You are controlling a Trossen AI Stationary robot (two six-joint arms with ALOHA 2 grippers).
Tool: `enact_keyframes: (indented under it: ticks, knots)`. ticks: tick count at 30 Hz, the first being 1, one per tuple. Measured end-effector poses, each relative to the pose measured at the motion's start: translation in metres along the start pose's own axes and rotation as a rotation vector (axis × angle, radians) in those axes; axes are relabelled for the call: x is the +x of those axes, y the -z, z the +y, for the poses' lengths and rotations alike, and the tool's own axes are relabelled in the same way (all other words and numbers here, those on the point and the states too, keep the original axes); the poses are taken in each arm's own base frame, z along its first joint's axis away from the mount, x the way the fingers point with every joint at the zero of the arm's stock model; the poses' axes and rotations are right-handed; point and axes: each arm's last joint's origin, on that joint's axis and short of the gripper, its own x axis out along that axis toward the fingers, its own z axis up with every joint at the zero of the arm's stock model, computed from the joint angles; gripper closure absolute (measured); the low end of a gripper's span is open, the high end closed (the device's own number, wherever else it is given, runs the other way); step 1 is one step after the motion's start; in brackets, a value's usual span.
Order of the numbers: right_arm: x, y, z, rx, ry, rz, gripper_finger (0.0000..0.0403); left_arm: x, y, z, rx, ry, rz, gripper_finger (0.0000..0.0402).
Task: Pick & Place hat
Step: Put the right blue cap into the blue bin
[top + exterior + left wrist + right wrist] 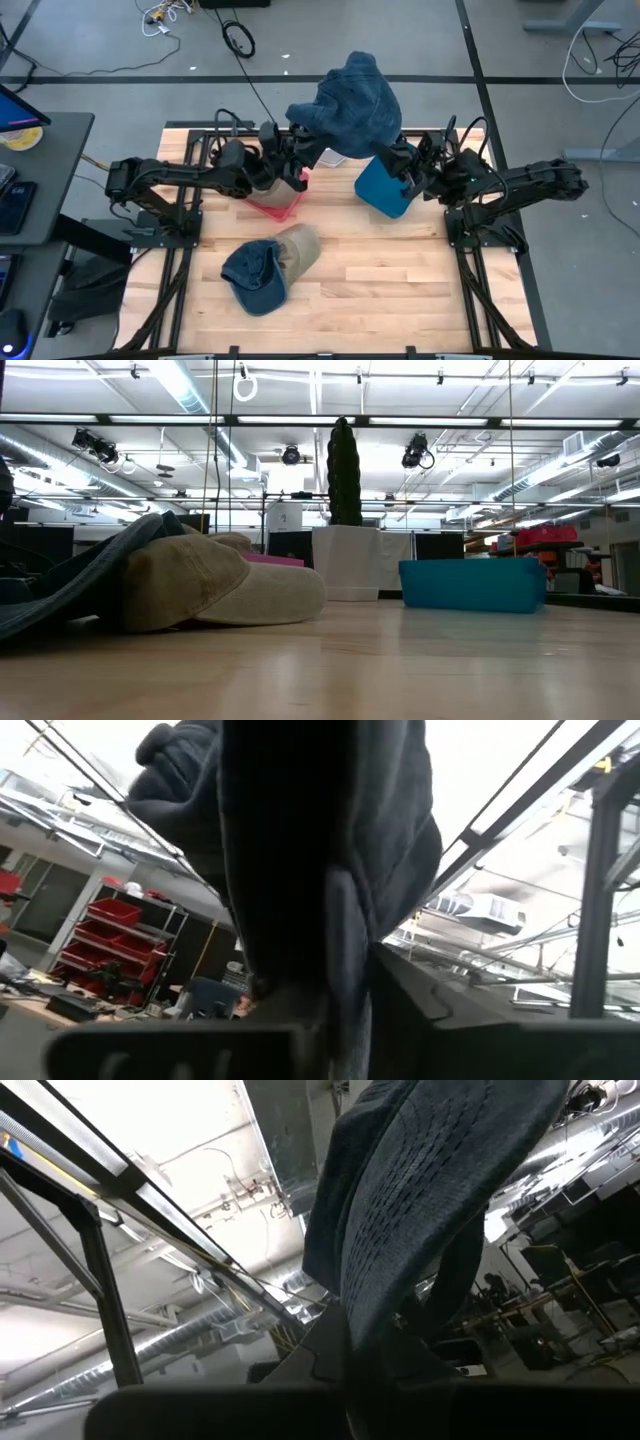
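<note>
1. The blue denim hat [350, 105] hangs in the air above the far middle of the tabletop, stretched between the two arms, over the gap between the pink bin [283, 199] and the blue bin [383, 186].
2. The left end effector [297, 158] is clenched on the hat's left edge; its wrist view shows the fabric pinched between the fingers. The right end effector [400, 165] is clenched on the hat's right edge, the stitched brim between its fingers.
3. Risk: with both arms holding soft fabric, any uneven pull could tear the hat from one grip, leaving it swinging from the other arm.
4. Risk: a release off-centre could drop the hat on a bin's rim or between the bins, since it hangs over both.
5. Risk: the hat may snag on a finger and fail to fall.
6. Nearer on the wooden tabletop [400, 290] lie a tan cap [300, 246] and a blue denim cap [256, 277], touching each other.
7. Around it: grey floor with cables [238, 38], and a side desk [45, 170] at left; the low view shows an open workshop with ceiling lights.
</note>
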Motion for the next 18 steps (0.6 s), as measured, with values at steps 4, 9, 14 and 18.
enact_keyframes:
  ticks: [4,9,14,18]
  knots:
    - [0.0,-0.0002,0.0,0.005,0.002,-0.003,0.0397,-0.0001,-0.0004,-0.0006,0.0,0.007,-0.001,0.0389]
    - [0.0,-0.0002,0.0,0.032,0.002,-0.003,0.0396,-0.0001,-0.0004,-0.0007,0.018,0.016,0.003,0.0382]
    - [0.0,-0.0001,-0.0003,0.114,0.006,-0.003,0.0378,-0.0001,-0.0002,-0.0011,0.041,0.016,0.004,0.039]
    - [0.0,0.0011,-0.0014,0.128,0.013,0.009,0.0334,-0.0001,0.0003,-0.0008,0.045,0.012,0.009,0.039]
